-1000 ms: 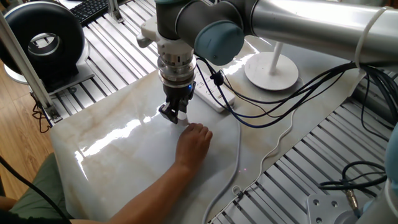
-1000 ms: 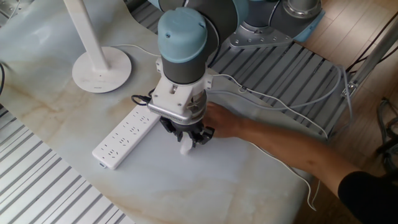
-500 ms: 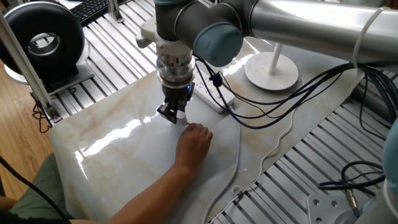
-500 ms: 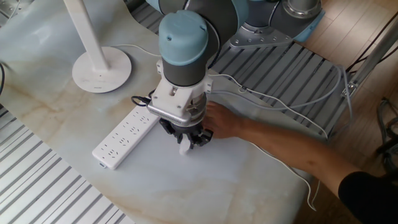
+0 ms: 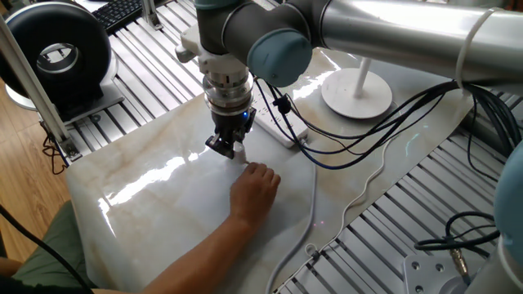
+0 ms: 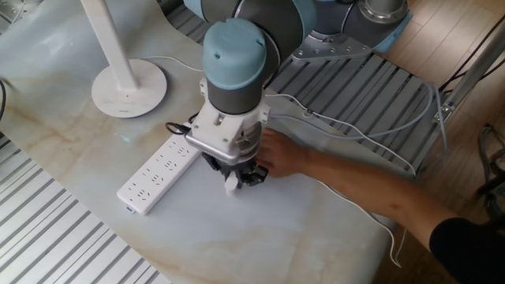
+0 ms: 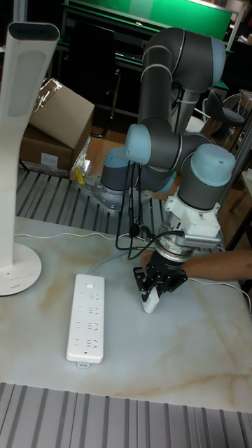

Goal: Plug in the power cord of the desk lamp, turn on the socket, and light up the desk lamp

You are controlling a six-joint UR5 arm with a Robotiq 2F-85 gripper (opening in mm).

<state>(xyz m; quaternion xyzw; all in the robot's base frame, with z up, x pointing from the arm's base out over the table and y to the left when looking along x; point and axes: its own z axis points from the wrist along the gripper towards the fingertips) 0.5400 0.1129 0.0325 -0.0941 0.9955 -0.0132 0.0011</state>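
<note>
My gripper (image 6: pixel 236 179) (image 5: pixel 228 148) (image 7: pixel 155 288) points straight down and is shut on the small white plug (image 7: pixel 149 303) (image 6: pixel 231 185) of the power cord, which hangs just above the marble top. The socket (image 6: pixel 157 176) (image 7: pixel 86 319) lies flat a short way to the gripper's side, with nothing plugged into it; in one fixed view the arm hides most of the socket (image 5: pixel 283 133). The desk lamp (image 6: pixel 129 87) (image 5: pixel 357 94) (image 7: pixel 17 270) stands beyond the strip, unlit. The thin cord (image 6: pixel 359 136) trails from the lamp behind the arm.
A person's hand (image 6: pixel 282 155) (image 5: pixel 255 184) rests on the table right beside the gripper, the forearm reaching in from the edge. A black round fan (image 5: pixel 55 52) stands at the far corner. Black robot cables (image 5: pixel 368 135) hang over the table. Slatted metal surrounds the marble slab.
The gripper, still holding the plug, has shifted slightly toward the socket and away from the hand. The hand has barely moved.
</note>
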